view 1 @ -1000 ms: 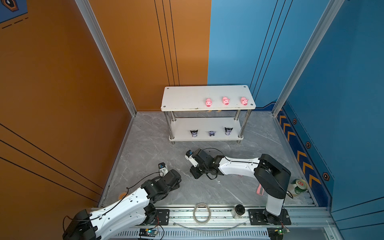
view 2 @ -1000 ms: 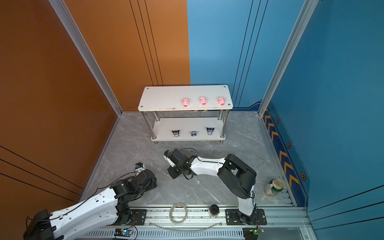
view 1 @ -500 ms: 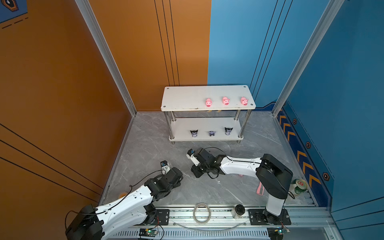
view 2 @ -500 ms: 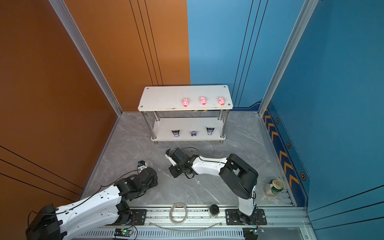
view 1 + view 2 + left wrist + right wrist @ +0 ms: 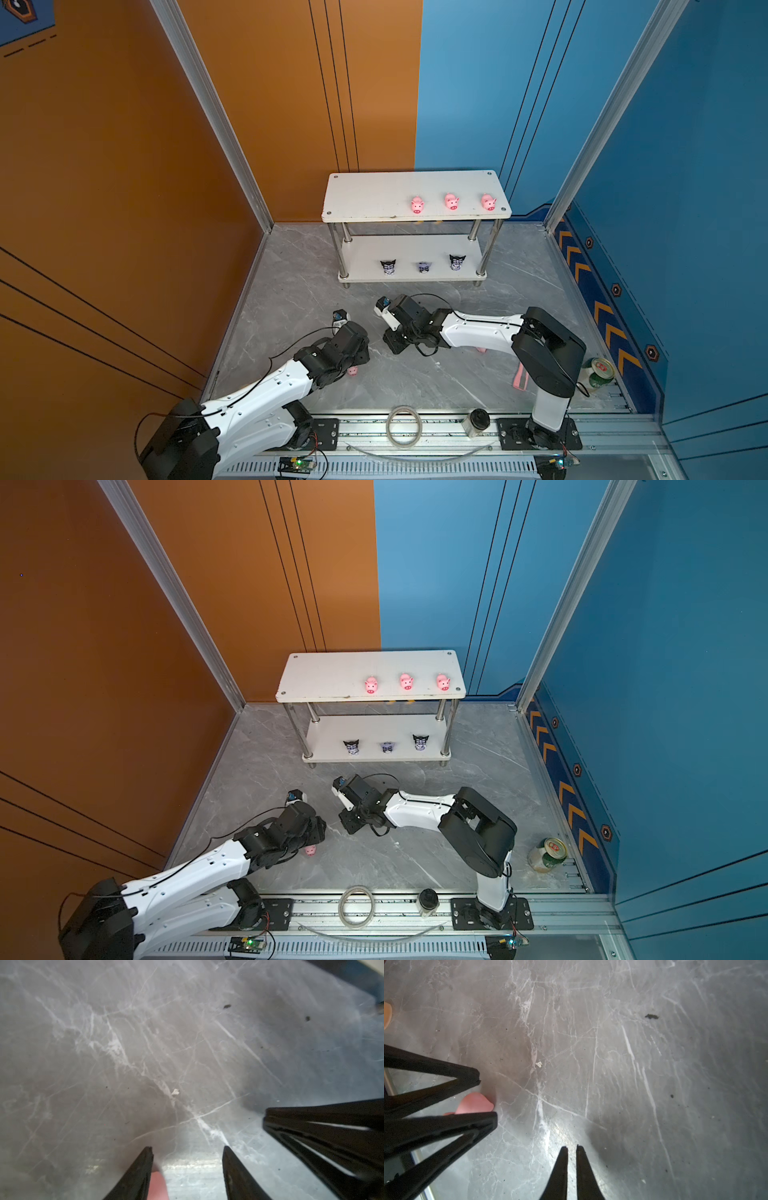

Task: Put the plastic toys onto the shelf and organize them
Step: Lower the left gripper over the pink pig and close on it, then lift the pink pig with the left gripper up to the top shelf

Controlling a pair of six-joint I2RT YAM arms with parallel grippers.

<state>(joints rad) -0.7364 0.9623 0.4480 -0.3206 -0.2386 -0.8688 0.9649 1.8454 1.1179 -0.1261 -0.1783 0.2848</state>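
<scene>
- Scuffed grey veined worktop (image 5: 453,386), boxed in by an orange wall (image 5: 124,166) and a blue wall (image 5: 478,83).
- The left gripper (image 5: 188,1148) stands apart, straddling a smooth pink pig figurine (image 5: 475,1103) on the worktop.
- The right gripper (image 5: 572,1147) is pressed together and empty, just beside it.

The left hand (image 5: 188,1148) has slid forward, and a pink pig (image 5: 475,1103) now shows between its fingers.

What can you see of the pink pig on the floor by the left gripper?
A tiny pink pig, smooth plastic by its look. It rests on the grey marbled floor, half hidden under the left gripper in both top views. The right wrist view shows it between the gripper's parted fingers, close against one with a clear gap to the other, so it is not clamped. Its facing is too hidden to tell.
</scene>
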